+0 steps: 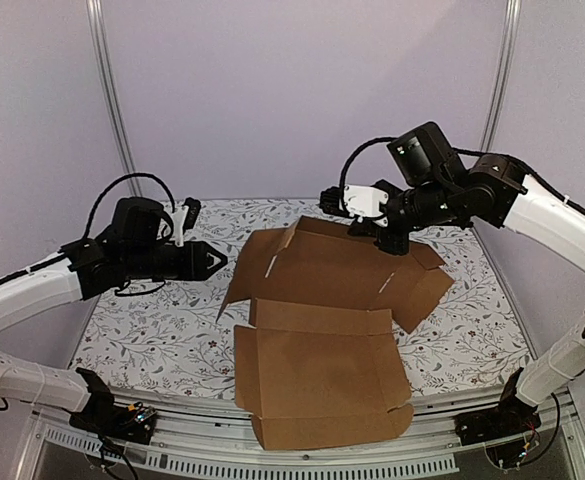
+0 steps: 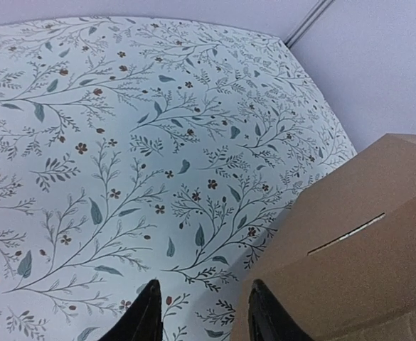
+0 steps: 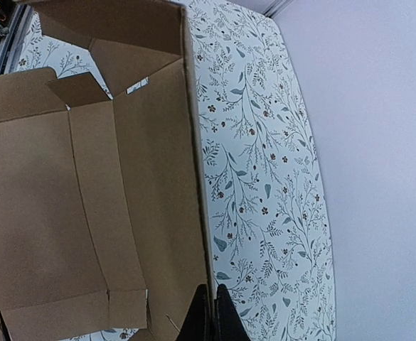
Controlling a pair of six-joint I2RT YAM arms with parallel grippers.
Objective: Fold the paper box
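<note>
The paper box is a brown cardboard sheet lying on the table, its near panel flat and its far panels and flaps partly raised. My right gripper is at the box's far edge. In the right wrist view it is shut on the thin edge of a raised far panel. My left gripper is open and empty, hovering just left of the box's left flap. In the left wrist view its fingers straddle bare cloth, and the slotted flap lies beside the right finger.
A floral tablecloth covers the table. A metal rail runs along the near edge, and the box's front overhangs it slightly. Pale walls and two upright frame posts close the back and sides.
</note>
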